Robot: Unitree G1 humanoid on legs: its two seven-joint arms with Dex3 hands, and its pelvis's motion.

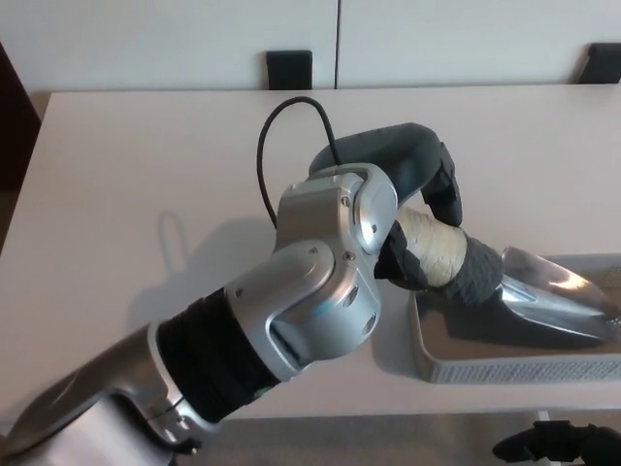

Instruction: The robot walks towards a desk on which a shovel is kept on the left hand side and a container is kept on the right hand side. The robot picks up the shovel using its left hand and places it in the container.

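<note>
Gripping the shovel (pixel 485 277) by its handle, the left hand (pixel 412 194) holds its blade over the container (pixel 514 369) on the desk (pixel 146 194).

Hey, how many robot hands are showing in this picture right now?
2. The left hand is mid-frame, wrapped around the shovel over the container. A dark bit of the right hand shows at the bottom right edge, mostly cut off.
</note>
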